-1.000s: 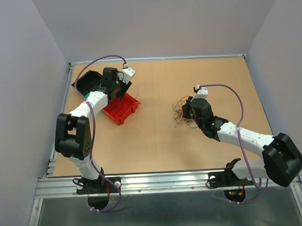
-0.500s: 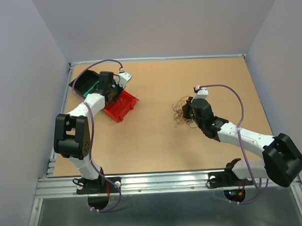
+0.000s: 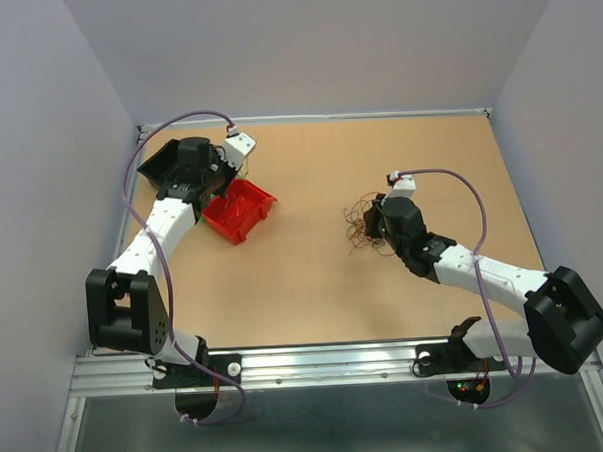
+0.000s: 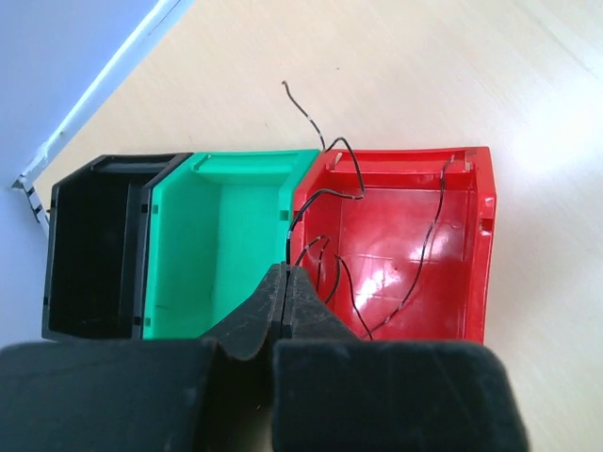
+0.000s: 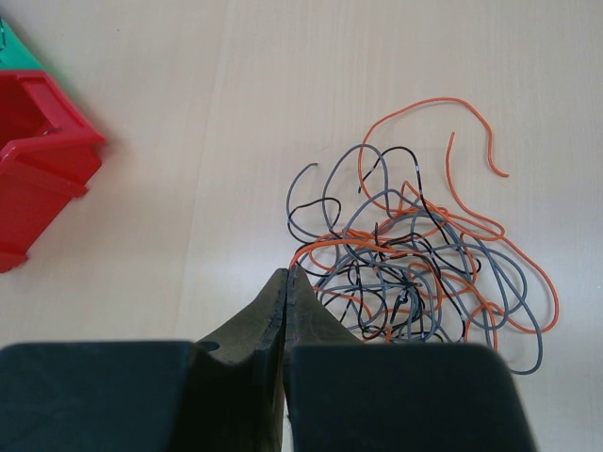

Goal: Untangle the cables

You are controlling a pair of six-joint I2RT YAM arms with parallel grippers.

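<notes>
A tan counter (image 3: 314, 285) is seen, bordered by a pale metal rail (image 3: 317, 116) along its edges. Three open plastic bins are set side by side near the far left corner: a black bin (image 4: 94, 245), a green bin (image 4: 221, 240) and a red bin (image 3: 241, 211), each touching the next. Right of the middle, well apart from the bins, a loose bunch of thin cables (image 5: 415, 273) in orange, grey and black is spread on the bare surface.

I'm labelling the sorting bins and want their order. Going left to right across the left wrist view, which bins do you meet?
black bin → green bin → red bin
</notes>
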